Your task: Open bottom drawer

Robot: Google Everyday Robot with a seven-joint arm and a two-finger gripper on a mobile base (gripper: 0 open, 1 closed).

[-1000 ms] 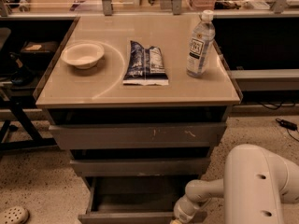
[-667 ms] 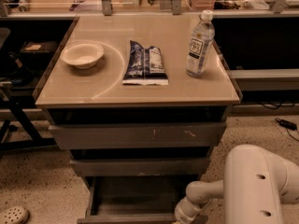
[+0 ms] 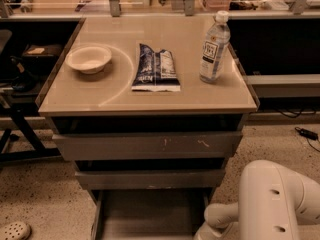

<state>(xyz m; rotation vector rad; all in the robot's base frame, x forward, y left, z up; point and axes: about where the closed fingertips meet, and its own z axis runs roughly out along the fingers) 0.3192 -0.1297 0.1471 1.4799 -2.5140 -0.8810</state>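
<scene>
The bottom drawer (image 3: 150, 215) is the lowest of three grey drawers and stands pulled out toward me. Its shallow grey tray shows, and its front is cut off by the lower edge of the view. My gripper (image 3: 204, 232) is at the drawer's right front corner, mostly cut off at the bottom edge. My white arm (image 3: 272, 201) reaches it from the lower right. The top drawer front (image 3: 147, 145) with white scratch marks and the middle front (image 3: 150, 178) with a chipped edge stand nearly closed above.
On the cabinet top (image 3: 115, 96) are a cream bowl (image 3: 89, 59), a blue snack bag (image 3: 156, 68) and a water bottle (image 3: 214, 46). A sandal (image 3: 14, 230) lies on the floor at the lower left, a cable (image 3: 306, 133) at the right, and dark furniture (image 3: 22, 79) at the left.
The bottom drawer has slid further out toward me, so its front has left the view. My gripper and arm have moved back with it.
</scene>
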